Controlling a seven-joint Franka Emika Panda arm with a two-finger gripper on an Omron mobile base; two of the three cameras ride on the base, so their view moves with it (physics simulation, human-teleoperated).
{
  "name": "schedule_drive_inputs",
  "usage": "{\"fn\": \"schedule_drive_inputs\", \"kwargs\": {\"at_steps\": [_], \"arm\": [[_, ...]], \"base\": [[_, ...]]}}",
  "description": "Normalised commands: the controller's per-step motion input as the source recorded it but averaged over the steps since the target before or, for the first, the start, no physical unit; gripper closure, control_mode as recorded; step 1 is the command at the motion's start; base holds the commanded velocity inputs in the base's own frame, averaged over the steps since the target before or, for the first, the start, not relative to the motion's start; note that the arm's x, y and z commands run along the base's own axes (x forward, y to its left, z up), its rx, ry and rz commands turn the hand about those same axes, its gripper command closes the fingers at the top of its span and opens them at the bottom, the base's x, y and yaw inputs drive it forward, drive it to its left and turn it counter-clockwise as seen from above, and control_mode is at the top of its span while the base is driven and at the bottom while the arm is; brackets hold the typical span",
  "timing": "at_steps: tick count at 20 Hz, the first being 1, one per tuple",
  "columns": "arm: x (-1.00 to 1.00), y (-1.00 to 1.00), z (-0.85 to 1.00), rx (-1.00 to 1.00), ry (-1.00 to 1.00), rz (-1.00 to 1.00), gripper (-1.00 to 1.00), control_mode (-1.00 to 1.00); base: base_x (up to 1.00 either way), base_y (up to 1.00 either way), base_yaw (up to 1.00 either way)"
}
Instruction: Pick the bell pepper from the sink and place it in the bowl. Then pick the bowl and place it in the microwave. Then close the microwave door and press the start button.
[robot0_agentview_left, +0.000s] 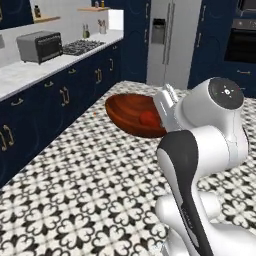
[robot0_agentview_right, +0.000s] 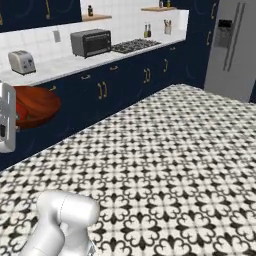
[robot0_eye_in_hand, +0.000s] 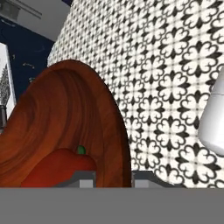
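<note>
I have the gripper (robot0_eye_in_hand: 113, 177) clamped on the bowl (robot0_agentview_left: 131, 112) rim, pepper (robot0_agentview_left: 148, 118) inside, above open floor (robot0_agentview_right: 175, 150).

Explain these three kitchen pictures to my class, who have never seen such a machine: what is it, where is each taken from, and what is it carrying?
All three are computer-rendered. The white jointed thing is a robot arm on a driving base. Two cameras ride on the base behind the arm, one to its left and one to its right, looking forward over a patterned floor toward a counter with a toaster oven. The third camera sits on the hand, looking along its fingers. The hand is shut on the rim of a wooden bowl, carried in the air. Inside lies a red pepper.
</note>
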Motion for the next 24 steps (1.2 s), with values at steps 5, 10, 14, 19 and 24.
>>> {"fn": "schedule_drive_inputs", "kwargs": {"at_steps": [5, 10, 14, 19, 24], "arm": [[0.00, 0.00, 0.00, 0.00, 0.00, 0.00, 1.00, 1.00], [0.00, 0.00, 0.00, 0.00, 0.00, 0.00, 1.00, 1.00], [0.00, 0.00, 0.00, 0.00, 0.00, 0.00, 1.00, 1.00], [0.00, 0.00, 0.00, 0.00, 0.00, 0.00, 1.00, 1.00], [0.00, 0.00, 0.00, 0.00, 0.00, 0.00, 1.00, 1.00]], "base": [[0.31, -0.43, -0.59], [0.38, -0.49, -0.58], [0.65, -0.78, -0.47], [0.96, -0.68, -0.33], [1.00, -0.51, -0.17]]}}
